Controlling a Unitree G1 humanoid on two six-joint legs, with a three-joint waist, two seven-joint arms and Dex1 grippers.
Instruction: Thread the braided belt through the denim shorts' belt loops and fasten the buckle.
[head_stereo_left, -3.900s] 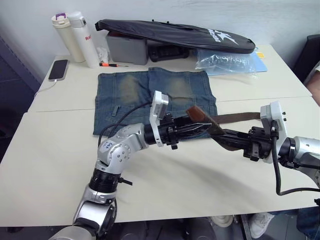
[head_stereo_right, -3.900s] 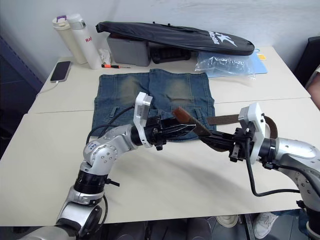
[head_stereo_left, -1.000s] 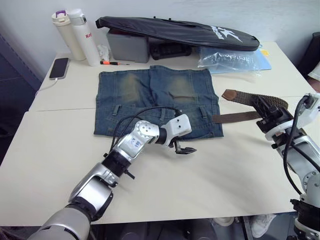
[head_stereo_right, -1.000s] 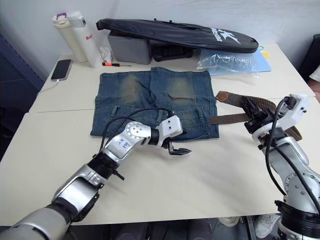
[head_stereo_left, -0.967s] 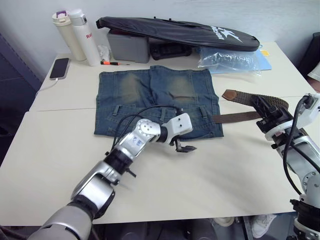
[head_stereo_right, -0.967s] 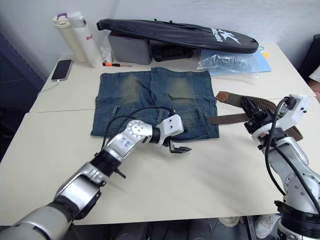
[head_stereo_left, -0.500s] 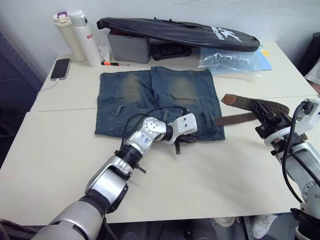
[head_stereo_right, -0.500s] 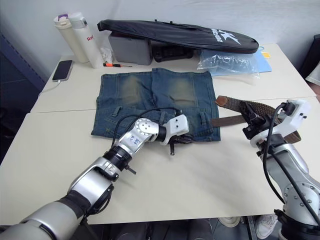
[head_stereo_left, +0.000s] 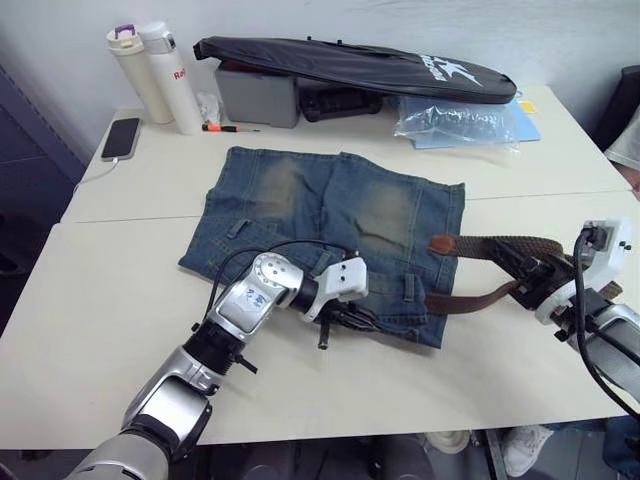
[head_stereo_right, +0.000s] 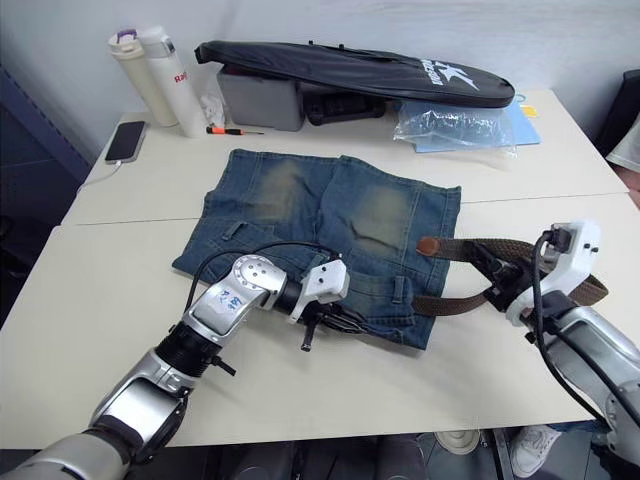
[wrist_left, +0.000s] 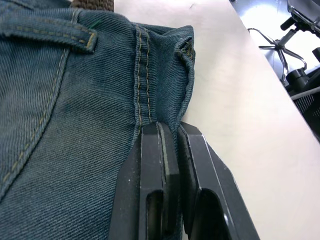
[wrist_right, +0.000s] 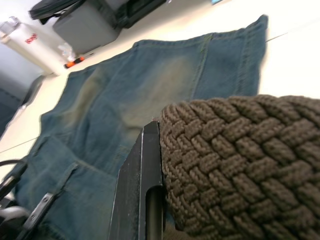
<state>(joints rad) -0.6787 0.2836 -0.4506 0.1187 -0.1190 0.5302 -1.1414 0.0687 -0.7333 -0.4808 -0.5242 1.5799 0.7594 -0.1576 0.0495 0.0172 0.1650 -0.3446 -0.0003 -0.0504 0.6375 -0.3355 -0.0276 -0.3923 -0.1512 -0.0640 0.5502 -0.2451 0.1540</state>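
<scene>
Denim shorts (head_stereo_left: 330, 225): one pair, faded blue twill with two paler worn patches, lying askew on the table (head_stereo_left: 100, 310). Left gripper (wrist_left: 170, 137) is pinched on the folded, double-stitched waistband edge. One belt loop (head_stereo_left: 410, 290) sits just right of it. Braided belt (head_stereo_left: 500, 245): one woven brown strap, doubled back, clamped in the right gripper (head_stereo_left: 522, 272) beyond the shorts' right edge.

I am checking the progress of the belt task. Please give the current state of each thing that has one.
denim shorts: flat, lying askew, waistband edge pinched.
braided belt: looped beside the shorts, one stretch at the waistband.
left end effector: shut on the waistband.
right end effector: shut on the belt.
black bag: zipped.
</scene>
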